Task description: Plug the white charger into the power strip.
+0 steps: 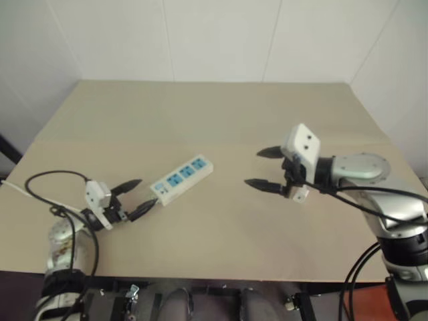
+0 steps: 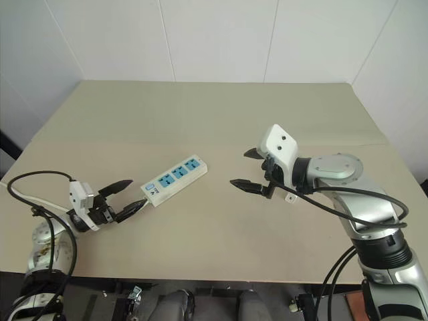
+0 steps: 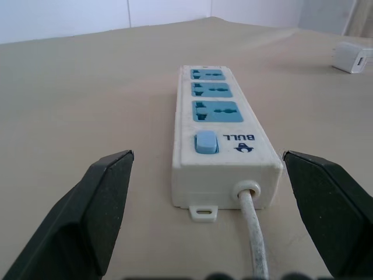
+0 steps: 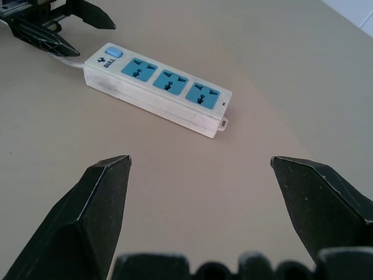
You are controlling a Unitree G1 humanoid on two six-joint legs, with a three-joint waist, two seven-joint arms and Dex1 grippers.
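Note:
The power strip (image 1: 182, 178) lies flat on the beige table, a white bar with three blue sockets and a blue switch (image 3: 205, 142) at its near end. My left gripper (image 1: 142, 195) is open at table level, its fingers on either side of the switch end and the thin white cord (image 3: 253, 233). My right gripper (image 1: 254, 168) is open and empty, hovering above the table to the right of the strip and pointing toward it. The white charger (image 1: 300, 194) lies on the table under the right gripper's housing, and shows as a white block (image 3: 351, 57) beyond the strip.
The table (image 1: 221, 114) runs back to white walls. Its front edge lies close below both arms. A black cable loop (image 1: 47, 177) lies by the left wrist at the table's left edge.

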